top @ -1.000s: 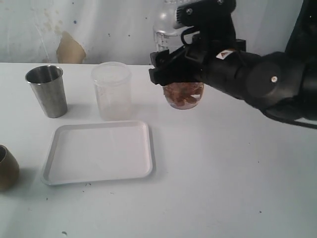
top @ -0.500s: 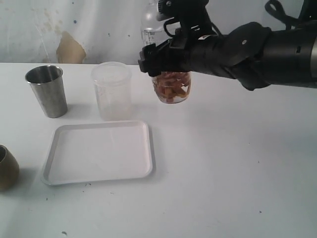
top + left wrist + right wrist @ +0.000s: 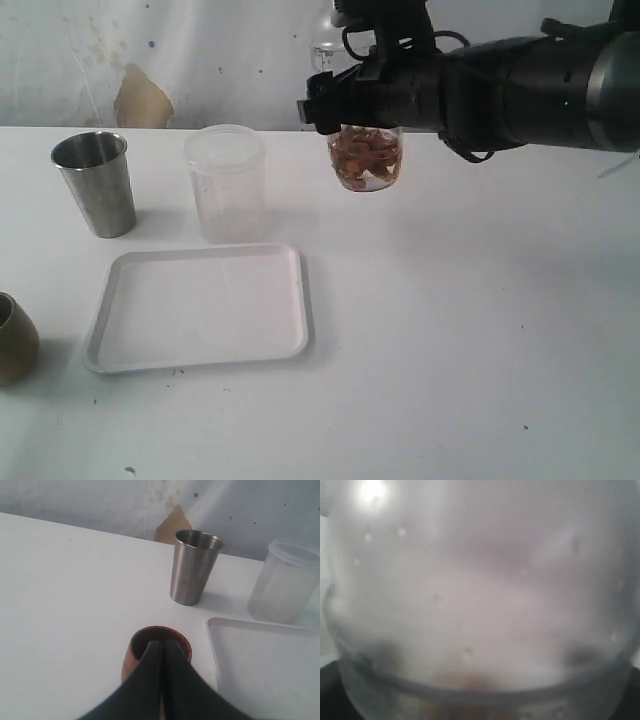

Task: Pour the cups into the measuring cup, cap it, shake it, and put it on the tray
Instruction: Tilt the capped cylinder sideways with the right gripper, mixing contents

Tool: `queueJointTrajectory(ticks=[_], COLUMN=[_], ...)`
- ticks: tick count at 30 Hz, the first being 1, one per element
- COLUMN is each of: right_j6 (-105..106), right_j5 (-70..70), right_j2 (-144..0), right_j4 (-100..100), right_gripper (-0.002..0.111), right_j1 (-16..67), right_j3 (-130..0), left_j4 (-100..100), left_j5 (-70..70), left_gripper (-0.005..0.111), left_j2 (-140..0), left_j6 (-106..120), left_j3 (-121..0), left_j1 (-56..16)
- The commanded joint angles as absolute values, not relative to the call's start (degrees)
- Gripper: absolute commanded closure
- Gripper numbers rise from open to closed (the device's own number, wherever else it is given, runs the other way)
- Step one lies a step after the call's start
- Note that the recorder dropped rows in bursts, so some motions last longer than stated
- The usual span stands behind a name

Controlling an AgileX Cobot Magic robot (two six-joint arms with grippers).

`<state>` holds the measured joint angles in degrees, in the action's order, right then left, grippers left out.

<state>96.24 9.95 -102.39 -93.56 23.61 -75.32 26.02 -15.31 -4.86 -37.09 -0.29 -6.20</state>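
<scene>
tray (image 3: 200,310): sitting on worktop (image 3: 450,350), well apart from the load.
measuring cup (image 3: 366,160): hanging mid-air, brown pieces inside, cap hidden.
right end effector (image 3: 362,108): gripping measuring cup wide; likely shaking, so advising short upright strokes.
left end effector (image 3: 161,647): sitting closed over wooden cup (image 3: 131,660).

Wooden cup (image 3: 12,340) cut off at the edge — measuring cup (image 3: 366,162) half hidden behind right gripper (image 3: 366,108).

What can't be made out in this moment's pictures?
- Top of the measuring cup, and whether it is capped: exterior view, hidden by the right hand.
- The wooden cup: exterior view, cut off by the left edge; left wrist view, most of its inside hidden by the shut left hand.
- Right wrist view: a blurred cup wall fills it; scale unreadable.
- The tray: left wrist view, cut off by the edges.
</scene>
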Motion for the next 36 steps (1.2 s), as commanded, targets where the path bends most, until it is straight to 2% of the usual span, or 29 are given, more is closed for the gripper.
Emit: queueJointTrajectory(ticks=[1,5,11,15,18,23,30,36], right_j6=[110.8,106.8,81.6,72.0,51.2,14.6,3.2,-8.8], right_j5=[21.3,20.1,-8.3,-15.6,-19.1,-31.6,-34.7,-36.9], right_j2=[-101.6,-101.6,-102.9,-103.6,-104.0,-106.2,-106.7,-107.6], right_j4=[-99.9,-99.9,-99.9,-95.3,-72.6,-22.0,3.1,27.3], right_gripper=[0.108,0.108,0.108,0.108,0.108,0.108,0.108,0.108], right_j1=[23.5,23.2,17.7,14.8,13.0,12.4,15.4,21.4], right_j3=[-77.2,-77.2,-78.2,-79.2,-81.4,-90.1,-91.5,-91.9], left_j4=[26.3,26.3,26.3,26.3,26.3,26.3,26.3,26.3], left_j5=[-15.0,-15.0,-15.0,-15.0,-15.0,-15.0,-15.0,-15.0], left_gripper=[0.106,0.106,0.106,0.106,0.106,0.106,0.106,0.106], left_j2=[-4.7,-4.7,-4.7,-4.7,-4.7,-4.7,-4.7,-4.7], left_j6=[-37.0,-37.0,-37.0,-37.0,-37.0,-37.0,-37.0,-37.0], left_j3=[0.0,0.0,0.0,0.0,0.0,0.0,0.0,0.0], left_j1=[-6.4,-6.4,-6.4,-6.4,-6.4,-6.4,-6.4,-6.4])
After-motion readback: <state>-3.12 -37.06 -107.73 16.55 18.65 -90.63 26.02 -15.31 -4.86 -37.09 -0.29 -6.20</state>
